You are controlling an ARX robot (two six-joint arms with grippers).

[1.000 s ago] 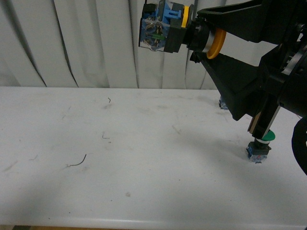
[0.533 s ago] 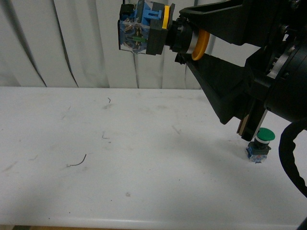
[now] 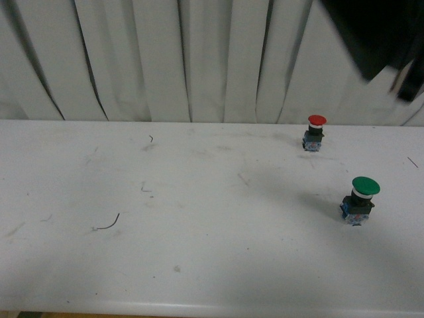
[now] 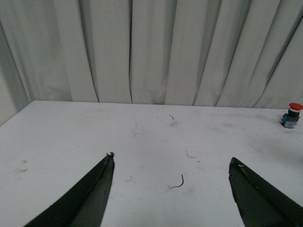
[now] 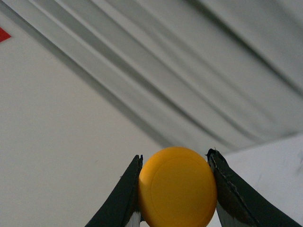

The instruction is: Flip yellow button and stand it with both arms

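**Yellow button**: the round yellow-orange cap is seen face-on in the right wrist view. It is clamped at both sides between the black fingers of the right arm, which are touched by its rim (collar and base are hidden behind the cap). The right arm is shown in the front view only as a blurred black mass at the upper right corner. The fingers of the left arm are spread wide apart above the white surface, and nothing is held between them.
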